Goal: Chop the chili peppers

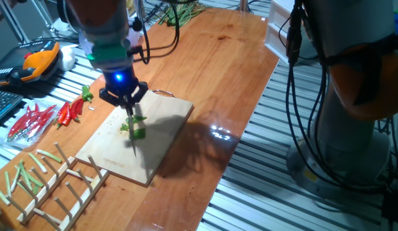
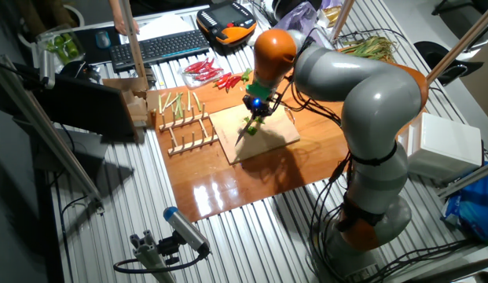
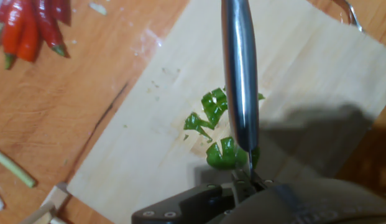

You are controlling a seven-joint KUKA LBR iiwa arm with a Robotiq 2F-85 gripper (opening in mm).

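The chili peppers (image 1: 135,129) lie as several small bright green pieces (image 3: 213,107) near the middle of the pale wooden cutting board (image 1: 161,145). My gripper (image 1: 127,102) is shut on a knife (image 3: 239,81), holding it by the base of the blade with the blade pointing down and forward over the pieces. In the hand view the handle crosses above the green pieces and hides some of them. In the other fixed view the gripper (image 2: 258,106) hangs over the board (image 2: 279,137), and the knife (image 2: 245,131) slants down to the chili pieces (image 2: 254,126).
Slender red chilies (image 1: 69,113) lie left of the board, also seen in the hand view's top-left corner as red chilies (image 3: 26,25). A wooden rack (image 1: 54,183) with pale green stalks stands in front of them. A teach pendant (image 1: 38,61) lies at the far left. The robot base (image 1: 352,77) rises on the right.
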